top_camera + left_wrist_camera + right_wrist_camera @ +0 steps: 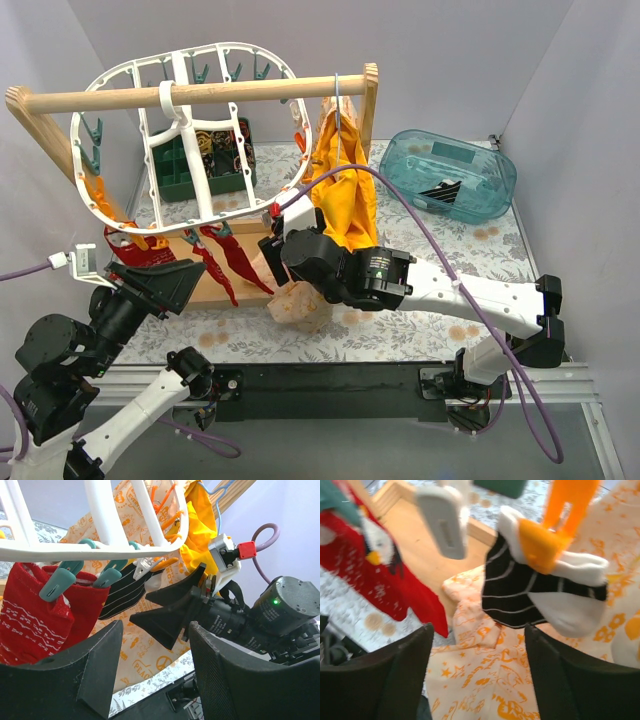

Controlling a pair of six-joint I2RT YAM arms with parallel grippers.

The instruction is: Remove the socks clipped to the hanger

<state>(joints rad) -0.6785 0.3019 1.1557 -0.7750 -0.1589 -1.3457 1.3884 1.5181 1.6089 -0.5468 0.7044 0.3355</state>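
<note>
Blk/white sock (535,592) pegged, toe cropped, red socks (385,575) blurred

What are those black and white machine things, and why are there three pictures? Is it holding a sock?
Those are two robot arms bolted to a table. One picture looks down from above. The other two come from little cameras on each arm's wrist, so you see the dark fingers up close.

A big white plastic oval drying hanger hangs from a wooden rail. Bright red socks and a black-and-white striped sock are pegged to it.

The left gripper is half open, below the red socks. The right gripper is open, just under the striped sock, which an orange peg pinches. Neither holds anything yet.

A yellow garment hangs nearby, and a clear blue tub sits on the flowery table.
</note>
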